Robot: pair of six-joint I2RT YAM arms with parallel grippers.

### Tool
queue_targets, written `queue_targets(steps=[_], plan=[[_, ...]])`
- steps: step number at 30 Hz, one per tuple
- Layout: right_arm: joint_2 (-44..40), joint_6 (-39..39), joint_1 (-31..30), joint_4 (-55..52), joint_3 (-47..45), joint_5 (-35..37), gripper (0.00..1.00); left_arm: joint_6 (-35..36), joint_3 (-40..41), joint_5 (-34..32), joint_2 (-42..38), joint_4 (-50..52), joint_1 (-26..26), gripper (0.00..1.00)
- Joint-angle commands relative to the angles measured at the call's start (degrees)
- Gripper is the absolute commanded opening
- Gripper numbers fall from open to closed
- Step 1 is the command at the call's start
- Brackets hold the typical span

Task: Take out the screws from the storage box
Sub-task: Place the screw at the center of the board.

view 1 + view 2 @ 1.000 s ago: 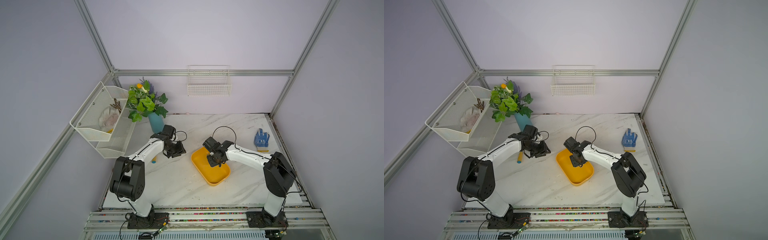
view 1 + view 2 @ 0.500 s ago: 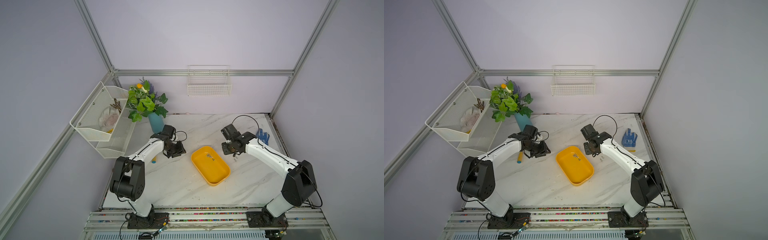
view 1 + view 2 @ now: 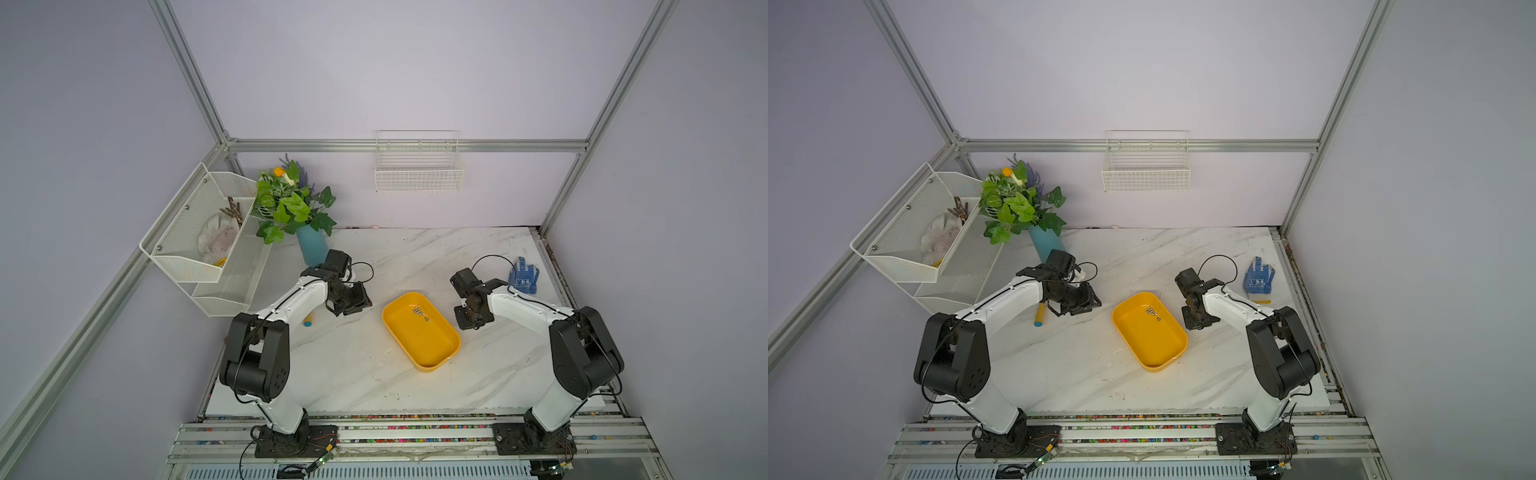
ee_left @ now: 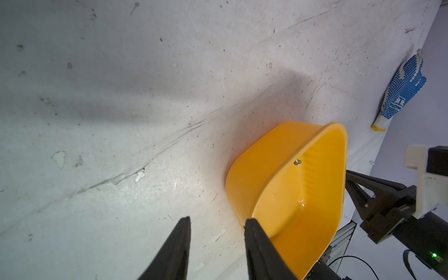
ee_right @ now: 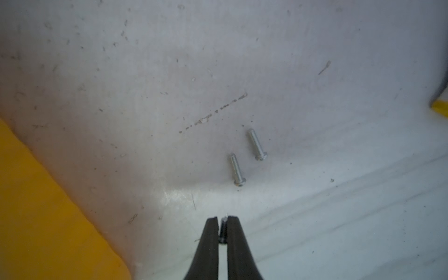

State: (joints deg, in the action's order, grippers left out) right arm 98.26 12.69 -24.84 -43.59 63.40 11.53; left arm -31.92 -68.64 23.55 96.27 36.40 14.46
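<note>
Here, right fingers clamp one of the screws, seemingly light, stiff and slippery, best pinched across the shaft, beside two on the table; others lie in the mid-table storage box. Left fingers stand apart, empty.

1. Screws, upper end of storage box, frame centre in both top views: too small to count.
2. Screw pinched in right gripper, right wrist view: mostly hidden between the fingers, only its tip shows.
3. Storage box, both wrist views: cut off at the frame edge.
4. Blue-and-yellow item, centre-left in a top view: partly hidden under left arm, kind unclear.
5. Pale bundle in mesh rack, left of frame: indistinct.
</note>
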Motion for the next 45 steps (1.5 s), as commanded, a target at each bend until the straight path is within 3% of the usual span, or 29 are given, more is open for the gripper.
queue_targets(steps=[1, 19, 22, 33, 36, 40, 45], plan=[[1.7, -0.5, 0.3, 3.9, -0.6, -1.1, 0.01, 0.1, -3.9, 0.1, 0.2, 0.5, -0.3, 0.42], [4.5, -0.7, 0.4, 5.3, -1.4, 0.5, 0.1, 0.3, -3.7, 0.3, -0.1, 0.5, -0.3, 0.42], [4.4, -0.5, 0.4, 5.3, -1.1, 0.5, 0.16, 0.4, -3.5, 0.3, -0.2, 0.4, -0.3, 0.42], [-1.1, -0.1, 0.3, 2.5, 1.6, 1.3, 0.24, 0.3, -3.5, 0.0, -0.3, 0.5, -0.3, 0.42], [-5.5, 0.2, 0.1, 1.8, 3.6, -0.7, 0.25, 0.3, -3.9, 0.0, -0.3, 0.7, -0.2, 0.42], [-9.6, -2.2, -1.1, 3.2, 5.6, -11.1, 0.26, 0.5, -4.9, 0.1, 0.6, 1.0, -0.3, 0.42], [-6.9, -8.2, -7.6, 2.6, 9.7, -12.2, 0.34, 1.0, -5.9, 3.2, 1.6, 0.3, -0.3, 0.42]])
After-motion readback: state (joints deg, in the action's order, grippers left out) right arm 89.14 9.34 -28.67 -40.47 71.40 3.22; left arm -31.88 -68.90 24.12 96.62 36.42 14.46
